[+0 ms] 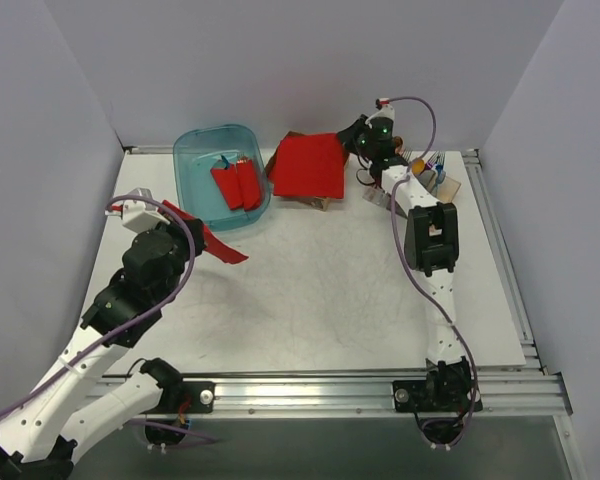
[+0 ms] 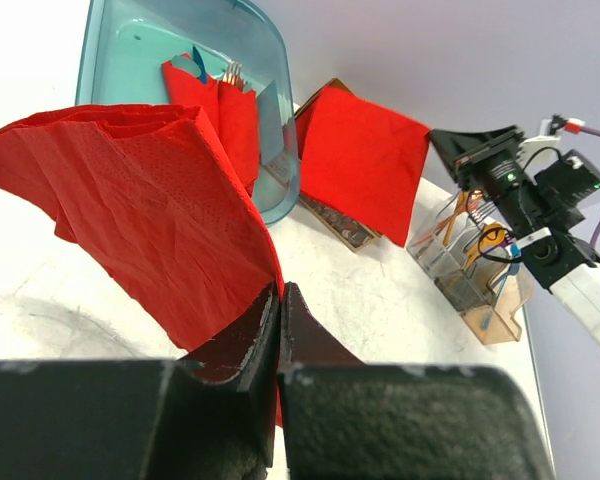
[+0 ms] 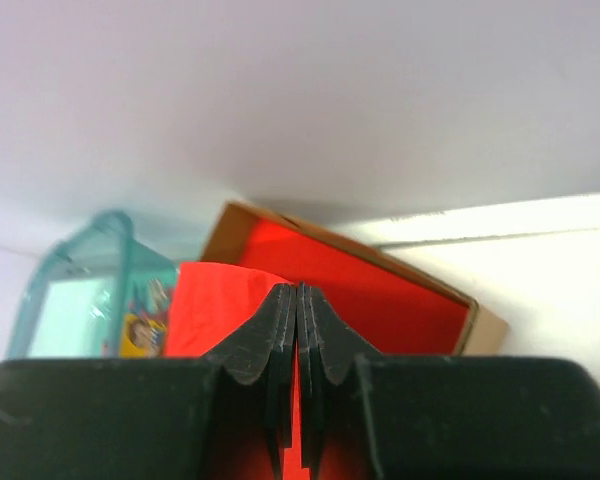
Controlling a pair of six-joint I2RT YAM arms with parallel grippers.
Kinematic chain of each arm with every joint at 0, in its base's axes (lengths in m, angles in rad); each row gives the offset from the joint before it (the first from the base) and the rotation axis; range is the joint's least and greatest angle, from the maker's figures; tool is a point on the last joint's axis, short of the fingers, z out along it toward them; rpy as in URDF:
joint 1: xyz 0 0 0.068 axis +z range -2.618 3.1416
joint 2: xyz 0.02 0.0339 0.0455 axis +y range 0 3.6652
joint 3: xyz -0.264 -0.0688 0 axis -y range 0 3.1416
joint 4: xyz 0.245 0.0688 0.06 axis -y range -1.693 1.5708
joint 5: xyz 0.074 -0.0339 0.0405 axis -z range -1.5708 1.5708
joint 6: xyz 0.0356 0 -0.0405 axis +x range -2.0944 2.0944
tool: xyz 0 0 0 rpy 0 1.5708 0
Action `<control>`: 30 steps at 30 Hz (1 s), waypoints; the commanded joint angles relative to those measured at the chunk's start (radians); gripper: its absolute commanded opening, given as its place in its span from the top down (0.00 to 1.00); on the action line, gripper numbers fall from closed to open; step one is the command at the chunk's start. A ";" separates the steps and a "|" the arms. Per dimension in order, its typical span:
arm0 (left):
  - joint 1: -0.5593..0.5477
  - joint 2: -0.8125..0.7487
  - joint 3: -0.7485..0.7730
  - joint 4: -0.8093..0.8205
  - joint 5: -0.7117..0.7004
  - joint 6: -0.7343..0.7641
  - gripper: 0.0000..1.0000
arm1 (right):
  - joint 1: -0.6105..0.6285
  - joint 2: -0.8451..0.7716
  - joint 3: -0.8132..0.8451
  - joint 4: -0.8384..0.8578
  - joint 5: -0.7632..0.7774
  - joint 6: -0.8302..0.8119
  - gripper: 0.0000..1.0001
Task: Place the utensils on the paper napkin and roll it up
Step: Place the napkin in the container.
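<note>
The left gripper is pressed shut on one edge of the napkin. It holds the sheet clear of the table, out at about 9 o'clock in the top view. The napkin hangs crumpled and folded, fanning away from the fingers toward 4 o'clock.

The bin sits at 11 o'clock, just past the napkin. Two red rolls lie inside it side by side, with bits of cutlery poking from their far ends.

A red stack in brown cardboard lies at 12 o'clock, just beside the bin. The right arm reaches far out to it. The right gripper sits at the stack's 2 o'clock corner. Its fingers are pressed together with red paper showing between them. They pinch the corner of a sheet, which tilts up off the stack in the left wrist view.

The utensils stand in a clear holder at 1 o'clock, just beside the right gripper. Orange and blue handles show there. None of them lies on the napkin, which is not spread out on the table.
</note>
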State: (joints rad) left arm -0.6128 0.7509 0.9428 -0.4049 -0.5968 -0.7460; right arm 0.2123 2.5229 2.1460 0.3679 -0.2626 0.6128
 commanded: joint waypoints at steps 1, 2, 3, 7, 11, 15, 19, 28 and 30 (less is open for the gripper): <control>0.007 0.007 0.019 0.012 -0.024 0.028 0.92 | 0.009 -0.003 0.006 0.183 0.025 0.077 1.00; 0.007 0.010 0.017 0.014 -0.026 0.030 0.92 | 0.009 0.020 0.020 0.184 0.023 0.084 1.00; 0.007 0.011 0.016 0.015 -0.031 0.030 0.92 | 0.010 0.036 0.043 0.174 0.025 0.088 1.00; 0.007 0.021 0.016 0.017 -0.031 0.028 0.92 | 0.013 0.071 0.058 0.175 0.031 0.116 1.00; 0.008 0.028 0.014 0.018 -0.027 0.030 0.92 | 0.013 0.059 0.008 0.194 0.039 0.125 0.68; 0.008 0.027 0.008 0.028 -0.003 0.031 0.92 | 0.010 -0.008 -0.073 0.175 0.059 0.090 0.44; 0.010 0.031 0.014 0.066 0.046 0.049 0.93 | -0.004 -0.150 -0.240 0.190 0.080 0.030 0.37; -0.007 0.185 0.025 0.231 0.258 -0.024 0.98 | -0.060 -0.576 -0.635 0.160 0.045 -0.087 0.37; -0.016 0.264 0.033 0.280 0.299 -0.041 0.98 | -0.083 -0.633 -0.721 0.138 0.045 -0.090 0.37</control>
State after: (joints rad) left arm -0.6170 0.9428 0.9447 -0.2550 -0.4057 -0.7509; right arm 0.1577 2.0178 1.4982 0.5110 -0.2180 0.5732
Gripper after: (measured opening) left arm 0.034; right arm 0.630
